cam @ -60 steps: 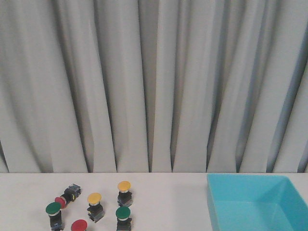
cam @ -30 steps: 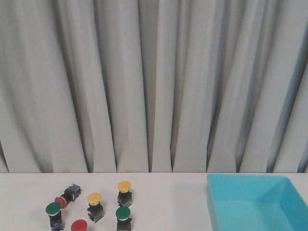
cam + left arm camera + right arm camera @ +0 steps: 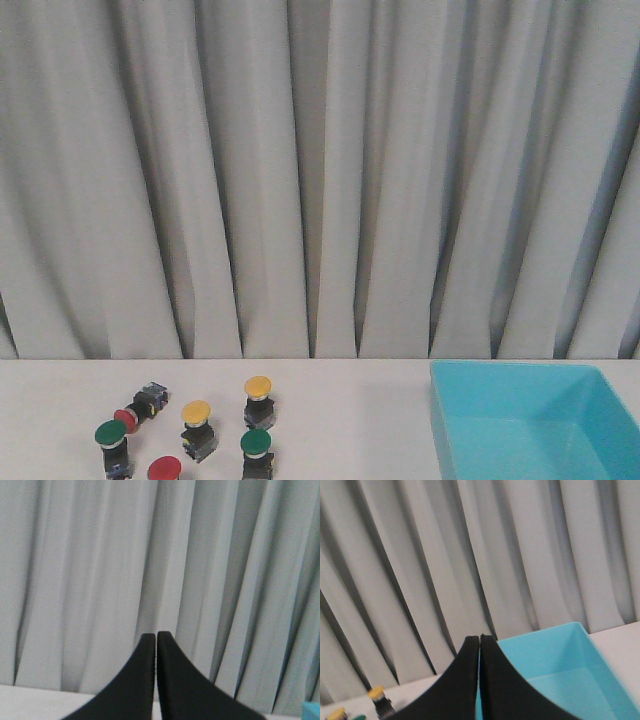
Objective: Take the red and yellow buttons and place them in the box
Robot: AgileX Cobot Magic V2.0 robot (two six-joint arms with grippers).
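Front view: capped buttons (image 3: 197, 412) (no legible markings) left of box (image 3: 534, 420).

Smooth turquoise plastic box (image 3: 530, 415), matt white table (image 3: 350, 420), soft pleated cloth curtain (image 3: 320, 180).

box (image 3: 535, 420): turquoise | buttons (image 3: 197, 412): red, yellow, green caps | curtain (image 3: 320, 180): grey | table (image 3: 350, 420): white

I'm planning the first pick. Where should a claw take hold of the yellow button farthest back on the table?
The rear yellow button stands upright, its domed cap over a blocky black body. Probably best to come from above and close on the body's flat sides just under the cap. It stands apart from its neighbours, so fingers should fit.
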